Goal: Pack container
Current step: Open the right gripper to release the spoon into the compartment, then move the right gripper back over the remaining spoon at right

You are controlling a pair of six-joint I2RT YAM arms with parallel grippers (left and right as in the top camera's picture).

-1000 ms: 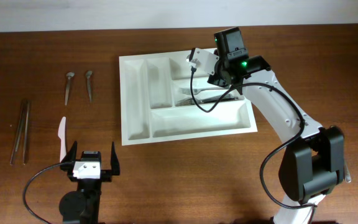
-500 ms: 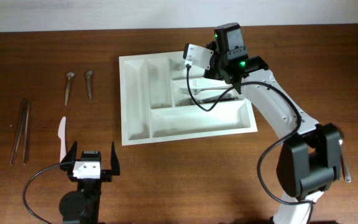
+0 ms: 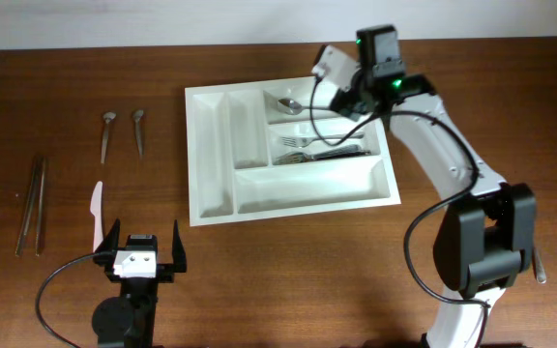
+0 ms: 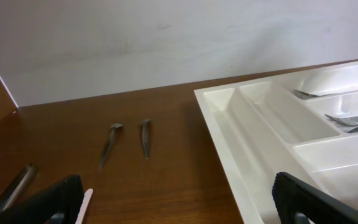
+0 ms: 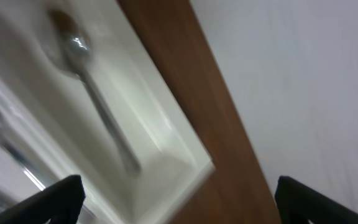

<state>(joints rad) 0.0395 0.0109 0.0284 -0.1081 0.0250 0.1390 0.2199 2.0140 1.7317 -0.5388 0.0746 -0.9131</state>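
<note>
Right fingers (image 5: 48,202), spread and apparently empty, have just opened above the container (image 3: 193,155), leaving a spoon (image 3: 286,102) in its far compartment; left fingers (image 4: 42,202) wait, spread.

White container (image 3: 216,155), cutlery inside, mid-table

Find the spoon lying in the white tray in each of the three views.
Overhead: spoon upper centre, in the tray.
Left wrist: spoon far right, mostly hidden behind a divider.
Right wrist: spoon upper left, blurred.
Shared landmark: the tray's white dividers.
</note>
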